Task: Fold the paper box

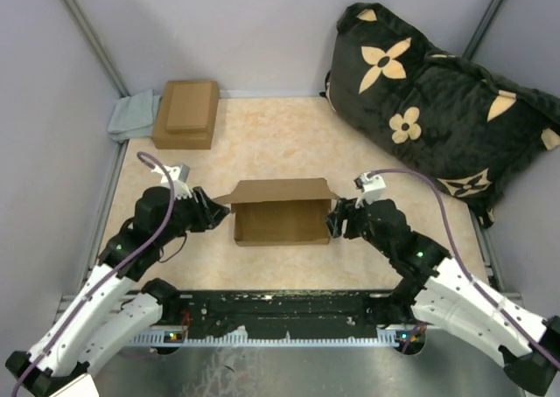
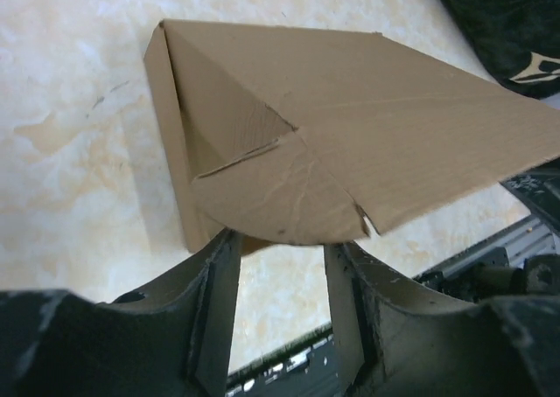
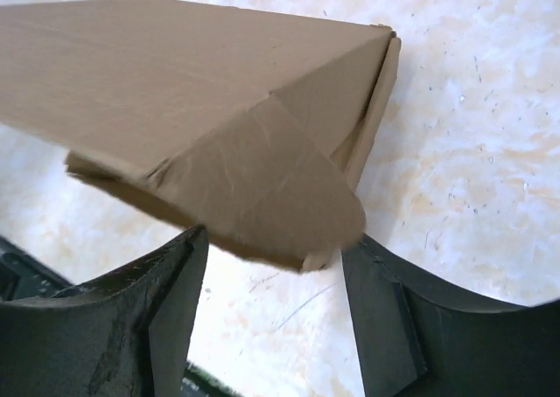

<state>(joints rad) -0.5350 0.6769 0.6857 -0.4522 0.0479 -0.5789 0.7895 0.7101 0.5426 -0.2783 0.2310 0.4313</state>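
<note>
The paper box is a shallow brown cardboard box in the middle of the table, its lid flap raised at the back. My left gripper stands open at its left end. In the left wrist view the box's rounded side flap ends just over the tips of the spread fingers of the left gripper, and nothing is pinched. My right gripper is open at the right end. In the right wrist view the rounded flap of the box hangs between the wide-apart tips of the right gripper, unclamped.
A smaller stacked pair of brown boxes sits at the back left beside a grey cloth. A black cushion with tan flowers fills the back right. A dark metal rail runs along the near edge, and grey walls enclose the table.
</note>
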